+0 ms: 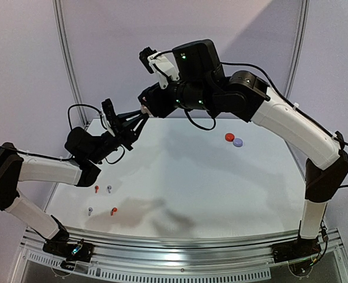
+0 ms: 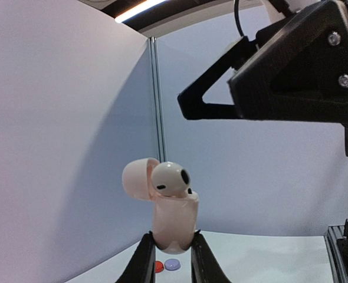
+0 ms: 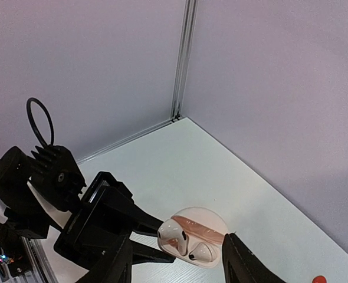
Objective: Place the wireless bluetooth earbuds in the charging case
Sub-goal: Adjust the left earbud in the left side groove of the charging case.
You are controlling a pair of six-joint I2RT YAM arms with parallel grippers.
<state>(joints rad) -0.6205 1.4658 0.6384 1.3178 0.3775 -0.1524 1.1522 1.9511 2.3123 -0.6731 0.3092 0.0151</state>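
- Here, the left gripper (image 1: pixel 140 118) is raised above the table (image 1: pixel 221 188), and its two fingers are pinched on the lower part of a pale charging case (image 2: pixel 174 218), holding it upright.
- The lid (image 2: pixel 137 177) of the case is flipped open to one side.
- One white earbud (image 2: pixel 170 177) stands in the mouth of the case with its round head well above the rim; a second white earbud (image 2: pixel 189 191) sits lower beside it.
- The right gripper (image 3: pixel 179 250) hangs close over the case with its fingers spread apart and nothing between them; in its own wrist view the case shows in the gap.
- Down on the table near the left arm lie four loose buds: a red earbud (image 1: pixel 96 188) beside a grey earbud (image 1: pixel 109 188), and nearer the front edge another grey one (image 1: pixel 90 210) and another red one (image 1: pixel 113 210).
- Far across the table a red round case (image 1: pixel 229 137) lies just beside a lavender round case (image 1: pixel 238 142), both well apart from the loose buds.
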